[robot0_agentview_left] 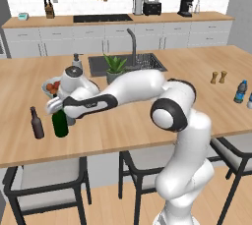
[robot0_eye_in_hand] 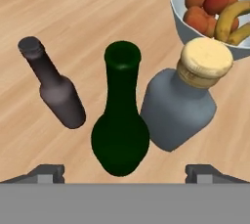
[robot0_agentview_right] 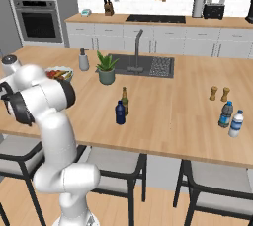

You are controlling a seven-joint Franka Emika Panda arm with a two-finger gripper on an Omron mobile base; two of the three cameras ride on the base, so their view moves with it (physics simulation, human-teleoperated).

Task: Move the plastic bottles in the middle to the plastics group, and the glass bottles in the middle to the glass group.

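The tall dark green wine bottle stands upright on the island counter, between the small dark brown bottle and the grey-blue flask with a tan stopper. My gripper hovers over it, open, with its fingertips wide on either side and clear of the glass. From the left base view the gripper sits just above the green bottle, beside the brown bottle. The navy-blue bottle and the slim amber beer bottle stand mid-counter. At the right end are the light blue water bottle and a pale bottle.
A fruit bowl stands close behind the flask. A potted plant, a soap dispenser and the sink lie further back. Two shakers stand towards the right. Stools line the island's near edge.
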